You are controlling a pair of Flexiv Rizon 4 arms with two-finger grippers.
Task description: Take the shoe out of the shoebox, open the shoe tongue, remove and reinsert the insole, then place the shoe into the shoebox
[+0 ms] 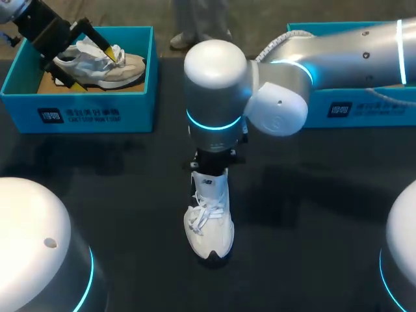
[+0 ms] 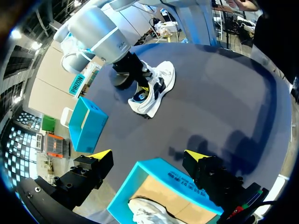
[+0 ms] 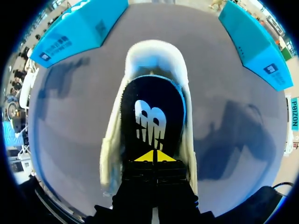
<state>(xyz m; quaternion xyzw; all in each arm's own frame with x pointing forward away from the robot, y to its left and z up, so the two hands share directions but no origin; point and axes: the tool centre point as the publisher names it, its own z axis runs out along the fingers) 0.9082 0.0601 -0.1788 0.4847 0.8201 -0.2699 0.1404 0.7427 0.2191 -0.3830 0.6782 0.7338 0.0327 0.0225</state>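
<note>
Over shoe (image 1: 209, 224), right arm (image 1: 214, 84) hides right hand (image 3: 153, 157) pinching insole (image 3: 150, 116).

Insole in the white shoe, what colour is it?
Insole: black, white logo; best in right wrist view.

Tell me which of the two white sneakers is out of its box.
The white lace-up sneaker standing on the dark table; the other, a white-and-grey sneaker, lies inside the blue cardboard shoebox at left.
</note>
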